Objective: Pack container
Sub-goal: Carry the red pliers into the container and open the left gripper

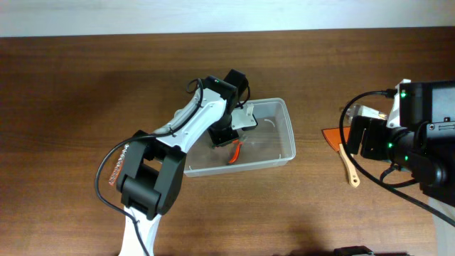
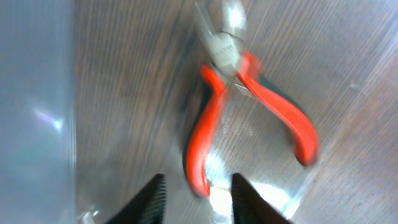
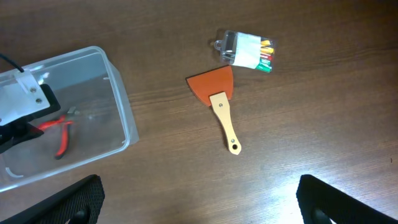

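1. The container (image 1: 290, 139) is a clear, colourless plastic tub, rectangular with rounded corners and a rim. The brown wood shows through its walls. It stands upright on the table (image 1: 71, 78), around the fingers of the left gripper (image 2: 196, 198), which reach down into it.
2. It seems light, thin-walled and a little flexible, with a smooth surface that may slip, so it would probably slide if pushed. The best hold looks like a pinch over the rim of one short wall, not a squeeze across the wide body.
3. Inside, red-handled pliers (image 2: 208, 124) lie flat on the floor just ahead of the left fingertips, with one handle end reaching into the gap between them.
4. The left fingers are moderately apart and clamp nothing.
5. The right gripper (image 3: 199, 208) is spread wide and empty. The container is well apart from it, to the left of its fingers.
6. Ahead of the right fingers lie an orange scraper (image 3: 219, 106) and, beyond it, a small packet of coloured sticks (image 3: 247, 50). Both are outside the container, so the packing seems unfinished.
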`<state>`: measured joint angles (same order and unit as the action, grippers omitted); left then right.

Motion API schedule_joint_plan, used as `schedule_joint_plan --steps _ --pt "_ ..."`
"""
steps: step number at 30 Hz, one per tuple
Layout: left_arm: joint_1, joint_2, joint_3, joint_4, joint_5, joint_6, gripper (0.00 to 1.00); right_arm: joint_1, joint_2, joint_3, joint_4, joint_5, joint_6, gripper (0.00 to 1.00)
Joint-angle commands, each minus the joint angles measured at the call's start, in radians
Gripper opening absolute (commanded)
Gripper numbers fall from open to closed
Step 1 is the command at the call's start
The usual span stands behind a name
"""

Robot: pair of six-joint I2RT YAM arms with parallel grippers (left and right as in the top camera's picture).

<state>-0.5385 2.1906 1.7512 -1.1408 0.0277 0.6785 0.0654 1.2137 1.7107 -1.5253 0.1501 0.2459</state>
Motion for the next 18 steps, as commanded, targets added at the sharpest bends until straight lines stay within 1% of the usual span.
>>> schedule_joint_plan --steps 1,3,5,9,11,12,13,14,15,16,18 --pt "0.005 0.004 0.001 0.003 0.002 0.010 0.43 0.005 -0.002 0.006 0.003 0.021 -0.006 0.99" --pt "0.005 0.003 0.012 0.002 -0.045 -0.026 0.46 0.005 -0.002 0.006 0.003 0.021 -0.006 0.99" --pt "0.004 -0.010 0.040 -0.005 -0.113 -0.094 0.47 0.005 -0.002 0.006 0.003 0.020 -0.023 0.99" --pt "0.005 -0.092 0.139 -0.048 -0.193 -0.165 0.48 0.005 -0.002 0.006 0.003 0.023 -0.032 0.99" --pt "0.011 -0.151 0.189 -0.079 -0.244 -0.200 0.62 0.005 -0.002 0.006 0.004 0.024 -0.032 0.99" --pt "0.017 -0.189 0.211 -0.100 -0.270 -0.221 0.73 0.005 -0.002 0.006 0.004 0.024 -0.032 0.99" --pt "0.024 -0.225 0.225 -0.117 -0.283 -0.235 0.80 0.005 -0.002 0.006 0.006 0.024 -0.032 0.99" --pt "0.034 -0.265 0.232 -0.132 -0.284 -0.241 0.86 0.005 -0.002 0.006 0.006 0.023 -0.032 0.99" --pt "0.049 -0.316 0.232 -0.149 -0.283 -0.243 0.87 0.005 -0.002 0.006 0.006 0.023 -0.031 0.99" --pt "0.066 -0.358 0.232 -0.164 -0.283 -0.245 1.00 0.005 -0.002 0.006 0.006 0.023 -0.031 0.99" --pt "0.119 -0.446 0.232 -0.192 -0.282 -0.274 0.99 0.005 -0.002 0.006 0.006 0.023 -0.031 0.99"
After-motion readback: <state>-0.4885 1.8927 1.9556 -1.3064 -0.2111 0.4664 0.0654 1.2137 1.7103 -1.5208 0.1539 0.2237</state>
